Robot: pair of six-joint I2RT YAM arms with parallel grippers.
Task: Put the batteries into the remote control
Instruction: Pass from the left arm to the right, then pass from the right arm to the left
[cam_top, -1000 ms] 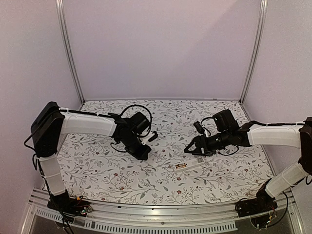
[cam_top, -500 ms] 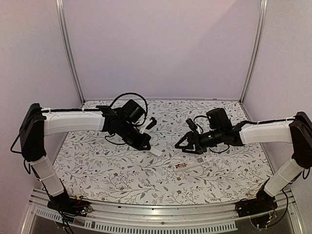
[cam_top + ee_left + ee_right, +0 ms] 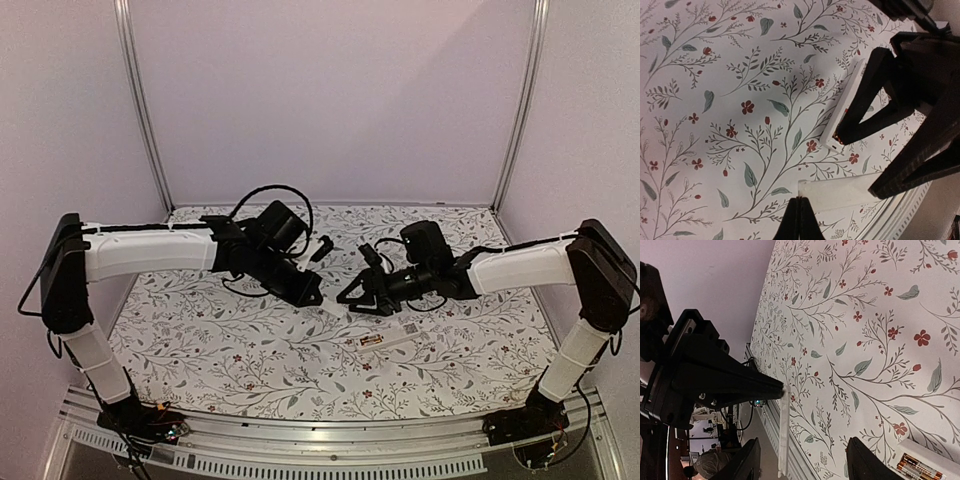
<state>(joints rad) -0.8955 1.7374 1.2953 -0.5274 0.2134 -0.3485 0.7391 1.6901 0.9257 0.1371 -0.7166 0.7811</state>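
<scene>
The white remote control (image 3: 388, 341) lies on the floral table, with the coppery batteries (image 3: 372, 342) showing in its open end. They also show in the right wrist view (image 3: 920, 467). My left gripper (image 3: 316, 298) is shut on one corner of a thin white cover plate (image 3: 840, 192) and holds it above the table. My right gripper (image 3: 347, 297) is open, with its fingers (image 3: 747, 460) either side of the plate's edge (image 3: 782, 430), not touching it. In the left wrist view the remote (image 3: 842, 112) lies partly behind the right fingers (image 3: 875, 100).
The table's near edge is a metal rail (image 3: 330, 435). Side posts (image 3: 145, 110) and lilac walls close in the table. Cables (image 3: 270, 195) loop over the left wrist.
My left gripper has carried the white plate to the right, toward the middle. My right gripper has moved left, away from the remote, until its open fingers stand around the plate.
</scene>
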